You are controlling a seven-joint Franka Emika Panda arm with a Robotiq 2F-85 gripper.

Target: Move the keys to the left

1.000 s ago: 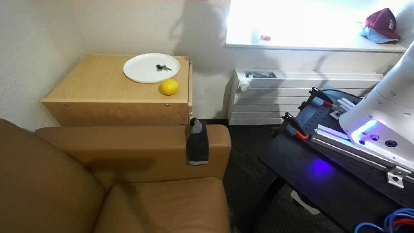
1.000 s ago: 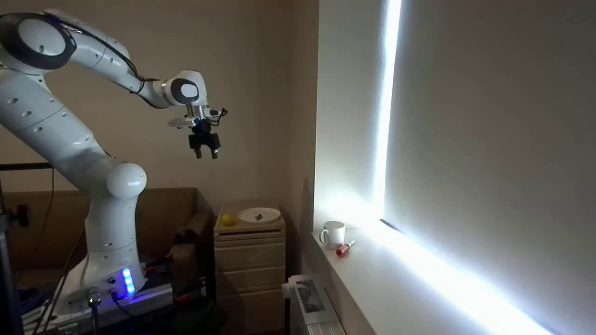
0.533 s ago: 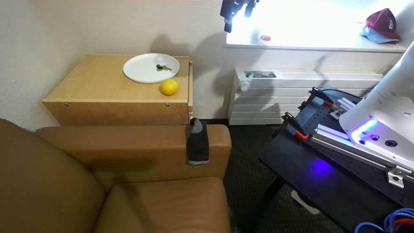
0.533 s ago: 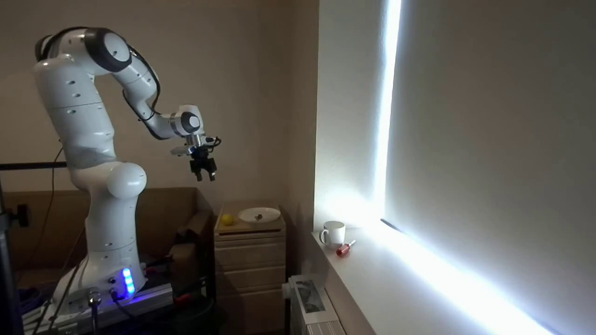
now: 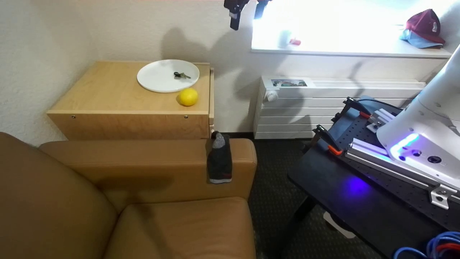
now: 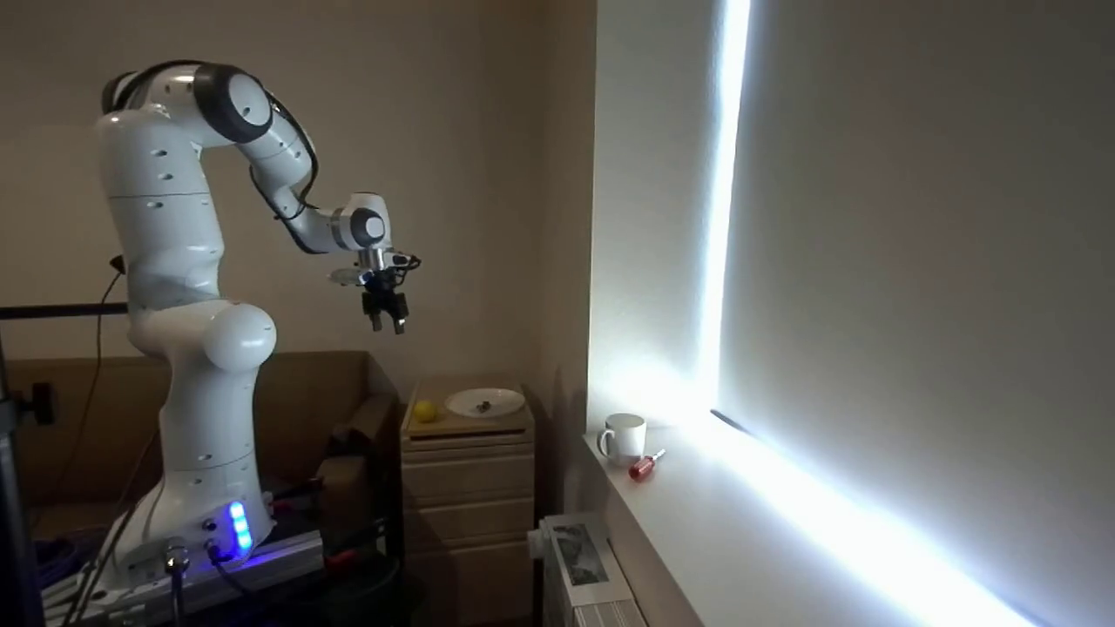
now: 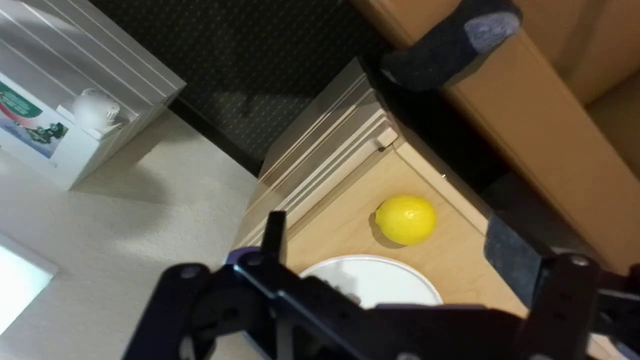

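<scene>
Exterior view: with my end effector (image 6: 388, 325) spread and empty, I judge this the approach, next requiring alignment above the keys (image 6: 483, 407) on the plate (image 6: 510, 401), then descent.

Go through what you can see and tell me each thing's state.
Gripper, open, empty, in the air
Plate, face up on the cabinet
Keys, lying on the plate
Lemon, resting on the cabinet beside the plate
Sock, draped over the sofa arm
Mug, upright on the windowsill
Screwdriver, lying near the mug
Base light, lit blue
</scene>
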